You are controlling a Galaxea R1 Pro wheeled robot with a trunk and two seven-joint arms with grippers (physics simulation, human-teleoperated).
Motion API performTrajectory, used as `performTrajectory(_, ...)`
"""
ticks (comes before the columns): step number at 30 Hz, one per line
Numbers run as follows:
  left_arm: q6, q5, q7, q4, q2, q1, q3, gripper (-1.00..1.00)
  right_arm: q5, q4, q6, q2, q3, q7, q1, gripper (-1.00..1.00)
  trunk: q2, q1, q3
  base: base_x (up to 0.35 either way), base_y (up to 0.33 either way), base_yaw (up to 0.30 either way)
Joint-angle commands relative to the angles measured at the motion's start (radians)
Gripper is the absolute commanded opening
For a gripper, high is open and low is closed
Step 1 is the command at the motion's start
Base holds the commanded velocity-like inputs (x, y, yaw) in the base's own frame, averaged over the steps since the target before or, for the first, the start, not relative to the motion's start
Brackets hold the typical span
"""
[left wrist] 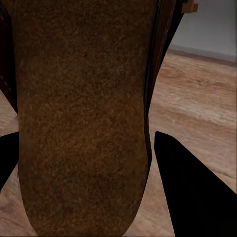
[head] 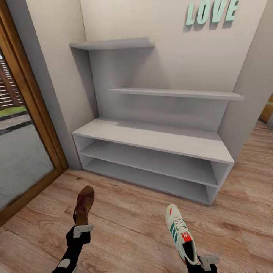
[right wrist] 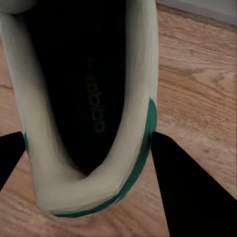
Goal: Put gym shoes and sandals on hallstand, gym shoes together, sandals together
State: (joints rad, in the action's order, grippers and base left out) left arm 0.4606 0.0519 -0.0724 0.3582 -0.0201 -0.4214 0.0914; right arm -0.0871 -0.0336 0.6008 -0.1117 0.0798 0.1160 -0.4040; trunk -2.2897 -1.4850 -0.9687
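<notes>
A dark brown sandal point(head: 83, 204) is clamped by the heel in my left end effector point(head: 82, 229), toe pointing toward the hallstand point(head: 151, 138). A white gym shoe point(head: 181, 233) with green stripes is gripped at the heel by my right end effector point(head: 207, 261), also toe-forward. Both are held above the corridor floor point(head: 132, 227), short of the rack. Its tiers look bare, so I judge this is the carrying step. Next I need to close in and reach forward, setting each shoe down with room beside it for its partner.
</notes>
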Motion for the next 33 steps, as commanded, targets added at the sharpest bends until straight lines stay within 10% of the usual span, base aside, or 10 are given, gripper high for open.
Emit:
performTrajectory(1,0.003,0.008,-0.004,0.0,0.0,0.0,0.002,-1.0,-0.01,0.001,0.004,0.0,0.008,0.004,-0.001,-1.0,0.0,0.0,-0.001,0.137,0.321,-0.268)
performTrajectory(33,0.003,0.008,-0.004,-0.001,0.0,0.0,0.002,-1.0,-0.01,0.001,0.004,0.0,0.008,0.005,-0.001,-1.0,0.0,0.0,-0.001,0.138,0.318,-0.101)
